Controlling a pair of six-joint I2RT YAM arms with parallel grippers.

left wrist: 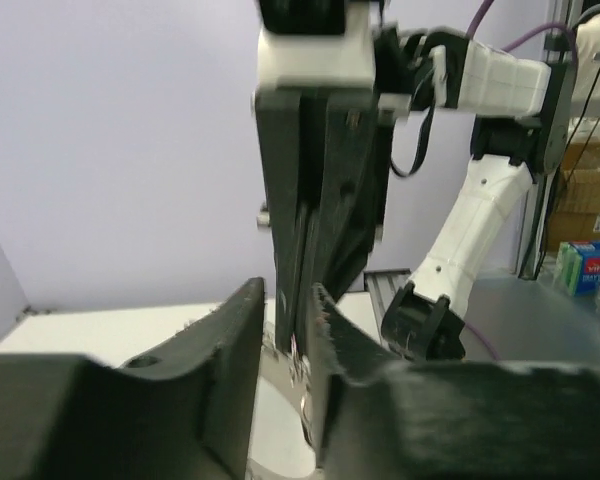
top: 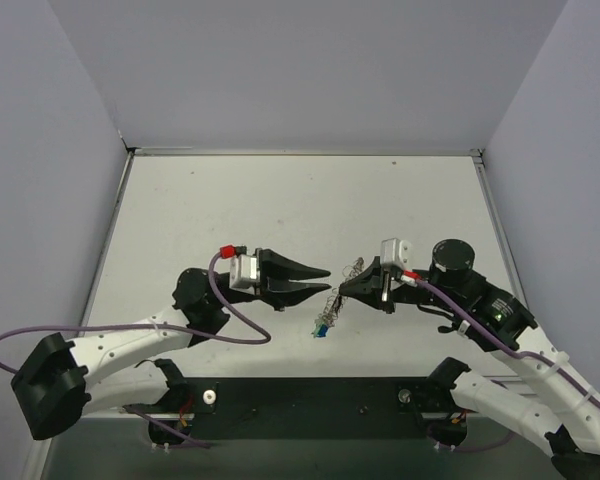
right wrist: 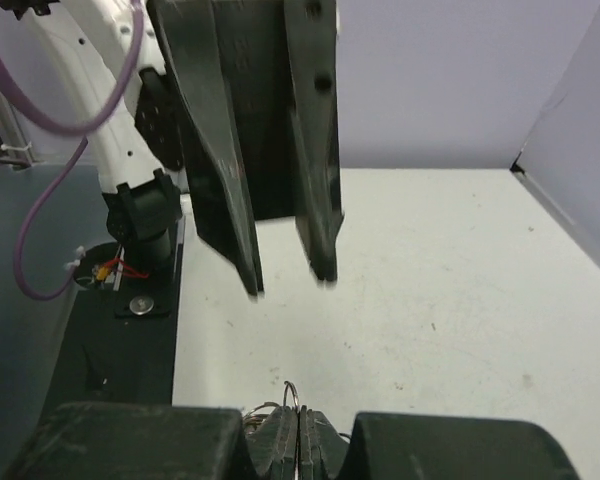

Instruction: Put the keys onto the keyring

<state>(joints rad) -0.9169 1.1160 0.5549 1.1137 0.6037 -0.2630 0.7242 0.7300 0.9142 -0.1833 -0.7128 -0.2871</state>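
Grippers face each other above mid-table: right gripper (top: 346,288) has its fingers pressed together on the keyring (top: 354,268), while left gripper (top: 327,279) holds its fingers spread just left of it. Keyring is judged stiff, light and slick, so pinch it flat across the rim. Keys (top: 322,323) dangle near-left of it, tiny and likely to swing.

I am reaching over a pale, off-white worktop (top: 280,210) that is showing faint scuffs and tiny dark specks. Lilac walls (top: 300,70) are standing along its far edge and both sides. At its near edge a black plate (top: 310,395) is lying flat, carrying the bases of both my arms. The keys (top: 323,322) are hanging near the middle; I cannot tell whether they are touching the surface.
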